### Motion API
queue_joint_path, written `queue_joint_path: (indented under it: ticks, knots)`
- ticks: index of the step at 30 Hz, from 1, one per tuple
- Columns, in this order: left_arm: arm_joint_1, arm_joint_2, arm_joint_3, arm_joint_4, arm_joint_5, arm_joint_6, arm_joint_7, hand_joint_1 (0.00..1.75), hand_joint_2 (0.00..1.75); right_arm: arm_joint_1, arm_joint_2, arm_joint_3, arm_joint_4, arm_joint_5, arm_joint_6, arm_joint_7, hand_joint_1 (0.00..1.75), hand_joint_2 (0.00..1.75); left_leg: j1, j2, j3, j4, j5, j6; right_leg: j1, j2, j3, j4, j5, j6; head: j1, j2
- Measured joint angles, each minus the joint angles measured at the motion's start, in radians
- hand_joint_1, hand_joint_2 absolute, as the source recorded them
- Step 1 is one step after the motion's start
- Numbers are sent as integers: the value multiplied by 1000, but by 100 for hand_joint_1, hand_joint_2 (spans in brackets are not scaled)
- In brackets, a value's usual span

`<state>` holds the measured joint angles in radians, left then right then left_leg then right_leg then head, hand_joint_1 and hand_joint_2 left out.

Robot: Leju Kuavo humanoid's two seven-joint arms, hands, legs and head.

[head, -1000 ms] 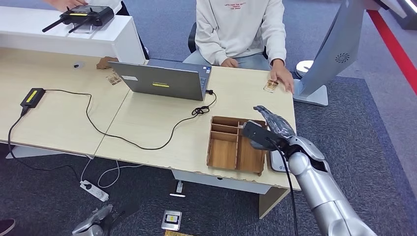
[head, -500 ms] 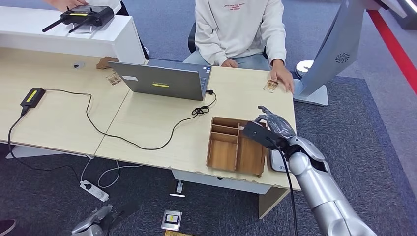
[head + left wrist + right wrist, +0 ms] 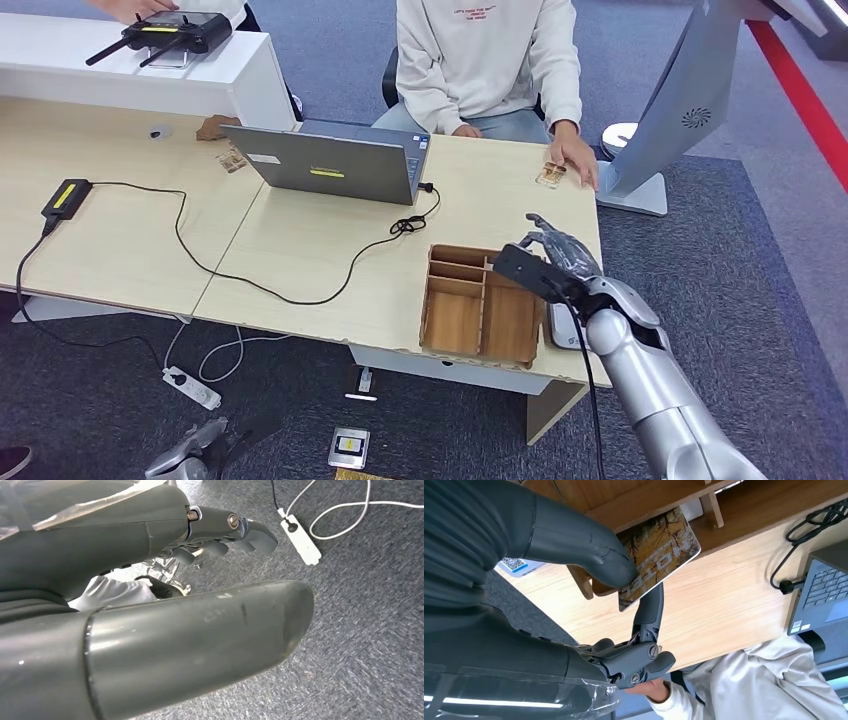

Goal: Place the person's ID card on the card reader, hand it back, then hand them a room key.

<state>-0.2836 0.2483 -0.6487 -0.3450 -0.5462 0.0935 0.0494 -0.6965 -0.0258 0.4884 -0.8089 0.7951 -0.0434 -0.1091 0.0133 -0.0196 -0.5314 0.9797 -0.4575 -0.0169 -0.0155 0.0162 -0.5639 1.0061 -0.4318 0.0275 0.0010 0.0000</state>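
Right hand: my right hand (image 3: pixel 624 630) pinches a room key (image 3: pixel 659 555) between thumb and a finger; I see the printed card face clearly in the right wrist view. In the head view the hand (image 3: pixel 555 255) hangs over the wooden organizer tray (image 3: pixel 455 320), at its right end.

Left hand: my left hand (image 3: pixel 220 535) hangs low over the grey carpet, fingers extended, holding nothing.

ID card: it lies on the desk (image 3: pixel 320 250) at the far right corner, under the person's hand (image 3: pixel 575 160).

Card reader: a pale reader (image 3: pixel 565 330) sits just right of the tray, partly hidden by my arm.

Laptop: the laptop (image 3: pixel 330 165) stands open, facing the person.
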Motion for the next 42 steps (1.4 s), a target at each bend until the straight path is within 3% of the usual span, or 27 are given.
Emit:
queue_joint_path:
  ticks: [10,19,27,42]
  knots:
    - [7,-1,14,-6,-15,5,-19,0,0,-10,-19,-31,-43,-62,-84,-30,175,175,-1,0,0,0,0,0,0,0,0,0,0,0,0,0]
    - [12,-15,14,-6,-38,12,-53,0,0,-216,-84,-110,-174,-91,-48,-36,175,175,-1,1,0,0,1,0,-1,0,-1,0,1,1,0,0]
    - [12,-20,14,-6,-36,9,-56,0,0,-254,-104,-124,-182,-83,-71,-28,175,175,-1,0,0,1,1,0,-1,0,-1,0,1,1,0,0]
    - [-25,-24,6,-7,-48,-43,-39,0,0,-293,-105,-93,86,109,-111,-21,175,175,-1,0,0,1,1,0,0,0,0,0,1,1,0,0]
